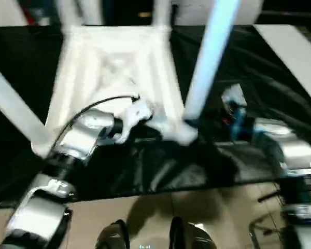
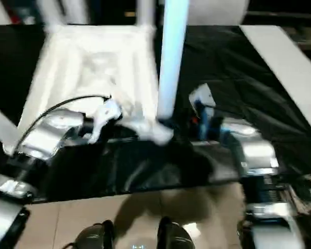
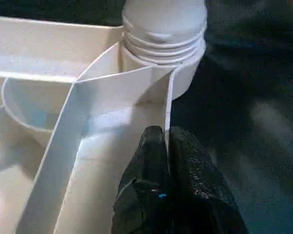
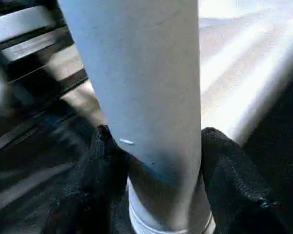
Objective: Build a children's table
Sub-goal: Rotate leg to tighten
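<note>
A pale tube leg [image 4: 146, 112] stands up right in front of the right gripper [image 4: 158, 165], whose two black fingers [image 4: 95, 170] press against it from either side, down near its ribbed end. Behind the leg lie blurred dark and light surfaces I can't make out.

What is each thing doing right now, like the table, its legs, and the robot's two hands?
Children's table: upside down on the black cover, ribbed underside up.
Near right leg: standing in its corner socket, gripped low down.
Other legs: sticking up from their corners.
Left gripper: shut on the table's thin edge wall.
Right gripper: shut around the near right leg.
</note>
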Available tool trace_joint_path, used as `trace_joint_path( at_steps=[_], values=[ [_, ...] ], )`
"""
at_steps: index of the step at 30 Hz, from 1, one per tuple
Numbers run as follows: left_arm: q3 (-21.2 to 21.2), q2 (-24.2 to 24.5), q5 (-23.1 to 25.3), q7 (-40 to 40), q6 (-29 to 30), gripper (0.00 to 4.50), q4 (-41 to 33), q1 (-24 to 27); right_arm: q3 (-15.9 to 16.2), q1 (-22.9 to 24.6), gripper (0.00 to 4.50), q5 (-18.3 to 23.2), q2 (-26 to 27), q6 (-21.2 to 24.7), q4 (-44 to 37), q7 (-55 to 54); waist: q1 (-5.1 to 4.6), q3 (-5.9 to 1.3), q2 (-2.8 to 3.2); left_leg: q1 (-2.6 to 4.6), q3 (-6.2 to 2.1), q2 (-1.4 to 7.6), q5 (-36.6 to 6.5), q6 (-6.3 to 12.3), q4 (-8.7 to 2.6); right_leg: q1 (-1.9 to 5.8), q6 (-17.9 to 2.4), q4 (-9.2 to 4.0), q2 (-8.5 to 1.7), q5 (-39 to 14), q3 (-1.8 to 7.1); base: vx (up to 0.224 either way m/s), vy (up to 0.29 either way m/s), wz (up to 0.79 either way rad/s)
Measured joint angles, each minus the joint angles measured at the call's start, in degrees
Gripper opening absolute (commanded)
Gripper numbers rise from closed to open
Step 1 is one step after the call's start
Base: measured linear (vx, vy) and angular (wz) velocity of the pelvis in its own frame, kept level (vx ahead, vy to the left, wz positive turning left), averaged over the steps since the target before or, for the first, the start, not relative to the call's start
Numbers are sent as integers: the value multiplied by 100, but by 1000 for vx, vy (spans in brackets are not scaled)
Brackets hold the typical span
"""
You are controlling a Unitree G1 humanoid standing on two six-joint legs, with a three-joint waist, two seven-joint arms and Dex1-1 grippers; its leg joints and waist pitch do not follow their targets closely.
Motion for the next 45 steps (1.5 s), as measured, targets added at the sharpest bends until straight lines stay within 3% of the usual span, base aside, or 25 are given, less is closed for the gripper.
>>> trace_joint_path(
  at_steps=[3, 7, 10, 12, 17, 19, 22, 29, 34, 41, 42, 45],
  values=[
    [70, -329, 126, 629, 292, 0, 22, -78, -177, -133, 202, -238, 468, 77, 9, -1030, -48, 0, -1, 2, 0, 0, 0, 0, -5, -5, 0, 0, 1, 0, 0, 0, 0, 0],
    [193, -945, 371, 1762, 557, 0, 249, -294, -343, -345, 202, -758, 1194, 64, 18, -2817, -33, -1, 1, 1, -2, -4, 1, -1, -21, -8, 0, 1, 2, 0, -2, 0, 0, 0],
    [201, -1256, 436, 2289, 621, 0, 329, -383, -416, -401, 266, -944, 1439, -23, 29, -3571, 3, -3, 4, 0, -1, -18, -7, 5, -45, -8, -1, 0, -2, 1, 8, 0, 0, 0],
    [199, -1339, 456, 2411, 635, 0, 330, -396, -415, -405, 268, -1026, 1533, -95, 27, -3766, 15, -4, 6, 2, -1, -19, -9, 10, -63, -10, -2, 1, -2, 2, 8, 0, 0, 0],
    [204, -1377, 457, 2446, 696, 0, 263, -397, -441, -402, 324, -1034, 1567, -243, 37, -3723, 39, -5, 13, -3, -1, -18, 5, 40, -82, -22, -16, 6, 0, 10, 5, 0, 0, 0],
    [191, -1331, 457, 2363, 680, 0, 239, -383, -444, -376, 347, -939, 1469, -231, 22, -3501, 43, -5, 13, -4, -1, -18, 5, 40, -80, -22, -16, 5, 0, 10, 5, 0, 0, 0],
    [67, -1003, 413, 1924, 491, 0, 11, -223, -291, -212, 370, -614, 919, -187, -51, -2502, 38, -4, 13, -2, -2, -16, 4, 42, -82, -21, -14, 4, 2, 8, 5, 0, 0, 0],
    [-94, -336, 343, 850, -135, 0, -21, -118, -13, -182, 435, -448, -201, -383, 110, -700, 82, 2, 21, -6, -2, -3, -4, 23, -69, -22, -3, 11, 8, 2, -1, 0, 0, 0],
    [-174, 93, 133, 85, -577, 0, -13, -48, 304, 18, 435, -245, -867, -890, 144, 874, 103, 5, 15, -16, -1, 0, 4, 42, -63, -26, -20, 12, 8, 12, -2, 0, 0, 0],
    [-258, 529, -52, -922, -1052, 0, -28, 64, 509, 53, 435, -23, -1213, -1317, 250, 2233, 182, 4, 13, -26, 2, 2, 4, 45, -57, -35, -26, 18, 8, 14, -2, 0, 0, 0],
    [-290, 597, -74, -1081, -1143, 0, -29, 72, 528, 39, 409, 30, -1216, -1326, 281, 2401, 198, 4, 13, -25, 2, 3, 4, 45, -54, -34, -27, 19, 8, 14, -2, 0, 0, 0],
    [-426, 730, -121, -1444, -1320, 0, -82, 89, 606, -1, 388, 187, -1208, -1330, 438, 2737, 303, 4, 12, -26, 2, 4, 3, 45, -37, -33, -28, 30, 7, 15, -2, 0, 0, 0]
  ],
)
